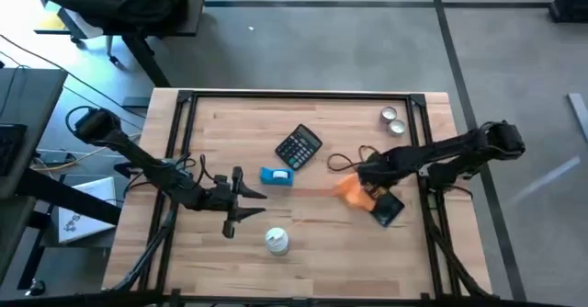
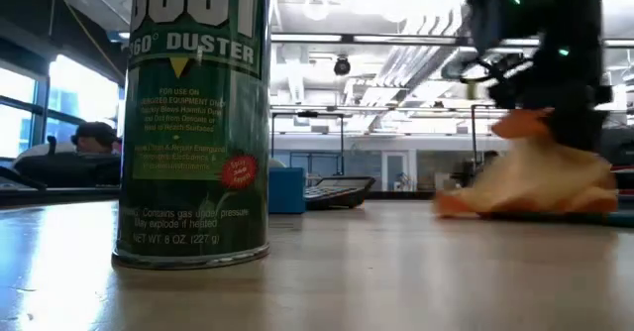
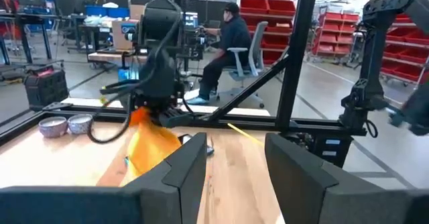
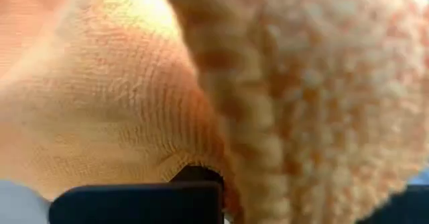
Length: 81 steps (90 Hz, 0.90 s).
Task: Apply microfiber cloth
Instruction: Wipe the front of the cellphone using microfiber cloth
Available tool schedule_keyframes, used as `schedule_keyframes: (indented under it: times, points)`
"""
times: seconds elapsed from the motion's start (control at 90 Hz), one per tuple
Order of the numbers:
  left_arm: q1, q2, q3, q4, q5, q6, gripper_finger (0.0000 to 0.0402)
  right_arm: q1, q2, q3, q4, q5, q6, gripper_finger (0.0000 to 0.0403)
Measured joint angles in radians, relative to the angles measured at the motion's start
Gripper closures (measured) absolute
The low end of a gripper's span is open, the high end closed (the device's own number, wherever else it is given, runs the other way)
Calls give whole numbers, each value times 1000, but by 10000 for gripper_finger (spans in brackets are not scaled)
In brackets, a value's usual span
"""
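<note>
The right gripper (image 1: pixel 360 180) grips the orange microfiber cloth (image 1: pixel 352 189), its fingers clenched on the fabric, which fills the right wrist view entirely. In the high view the cloth sits at about three o'clock from the table's (image 1: pixel 322 243) centre, bunched directly under the claw and trailing toward five o'clock, where a dark flat device (image 1: pixel 388 209) lies just beside or partly under it; blur there makes the overlap hard to call. From table height the cloth (image 2: pixel 540 177) hangs in a loose drape from the gripper (image 2: pixel 540 98), its lower edge touching the surface.

The left gripper (image 1: pixel 241 199) waits at roughly eight o'clock, fingers (image 3: pixel 184 174) spread apart and grasping nothing, well away from the cloth.

The black calculator (image 1: pixel 299 147) lies at about ten o'clock from the held cloth, with the small blue box (image 1: pixel 276 176) at nine o'clock, farther off. The right arm is clearly the nearer one, so any wiping stroke likely sweeps leftward from its present spot. The duster can (image 1: pixel 277 241) stands near the front edge, apart.
</note>
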Motion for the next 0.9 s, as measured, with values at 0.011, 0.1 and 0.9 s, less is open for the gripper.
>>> schedule_keyframes:
  times: [0.011, 0.1, 0.9]
  points:
    - [0, 0, 0, 0, 0, 0, 268, 1, 0, 0, -3, 0, 3, 403]
    - [0, 0, 0, 0, 0, 0, 268, 18, 0, 0, 18, -5, 20, 403]
    - [0, 0, 0, 3, 0, -1, 268, -26, 1, 0, 6, -14, -26, 403]
